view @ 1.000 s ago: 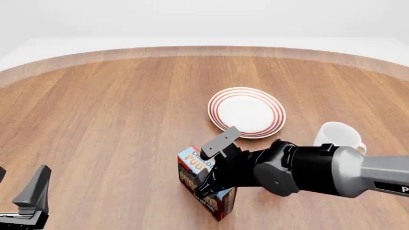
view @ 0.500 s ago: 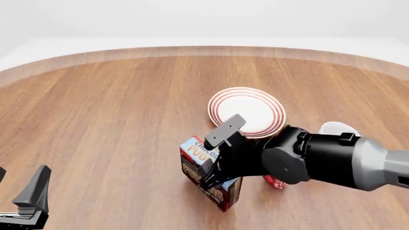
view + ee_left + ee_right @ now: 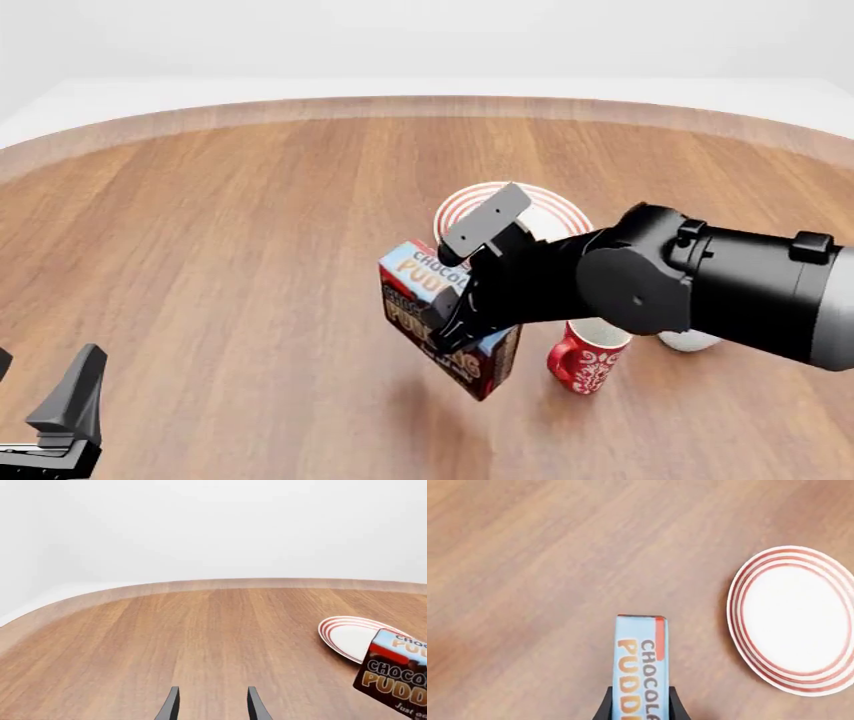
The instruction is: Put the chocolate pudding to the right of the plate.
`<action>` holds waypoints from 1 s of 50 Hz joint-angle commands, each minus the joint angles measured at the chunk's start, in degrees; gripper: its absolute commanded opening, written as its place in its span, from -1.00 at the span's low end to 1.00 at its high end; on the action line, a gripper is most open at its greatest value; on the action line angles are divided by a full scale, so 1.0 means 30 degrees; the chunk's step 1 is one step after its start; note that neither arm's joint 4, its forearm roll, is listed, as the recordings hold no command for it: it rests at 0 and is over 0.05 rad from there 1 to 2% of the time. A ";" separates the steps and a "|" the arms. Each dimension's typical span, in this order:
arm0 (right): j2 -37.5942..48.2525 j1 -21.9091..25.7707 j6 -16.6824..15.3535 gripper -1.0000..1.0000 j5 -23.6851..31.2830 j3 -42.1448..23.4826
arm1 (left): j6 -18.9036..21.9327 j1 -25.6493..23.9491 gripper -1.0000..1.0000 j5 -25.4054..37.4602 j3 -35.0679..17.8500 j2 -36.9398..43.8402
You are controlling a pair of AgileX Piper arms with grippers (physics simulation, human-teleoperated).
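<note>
- the chocolate pudding (image 3: 447,325) box hangs tilted above the tabletop (image 3: 240,250), with a faint shadow under it, and sits in front of the plate (image 3: 567,222) in the front view, a little to its left.
- the right pincer (image 3: 638,705) is clamped on the chocolate pudding, one dark finger pressed to each broad side, as the right wrist view shows; the light-blue narrow face with orange lettering points back toward the wrist.
- in the front view the right arm (image 3: 694,290) reaches in from the right and covers much of the plate, so only part of the red-ringed rim shows there.
- the plate lies flat on the wood, well apart from the box in the right wrist view.
- a red patterned mug (image 3: 585,360) stands upright just to the right of the box, below the arm.
- a white mug (image 3: 690,342) peeks out past the red one, mostly hidden by the arm.
- the left pincer (image 3: 210,705) sits low at the near left of the tabletop, its fingers apart and holding nothing, far from the box.
</note>
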 commanded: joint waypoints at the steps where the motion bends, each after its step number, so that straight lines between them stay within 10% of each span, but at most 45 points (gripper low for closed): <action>1: -0.0460 -0.0416 -0.0491 -1.00 0.1275 -0.1312 | -0.0003 -0.0001 1.00 -0.0006 0.0000 0.0003; 50: -0.0587 -0.3274 -0.2270 -1.00 0.5816 -0.8310 | -0.0003 -0.0004 1.00 -0.0008 0.0001 0.0010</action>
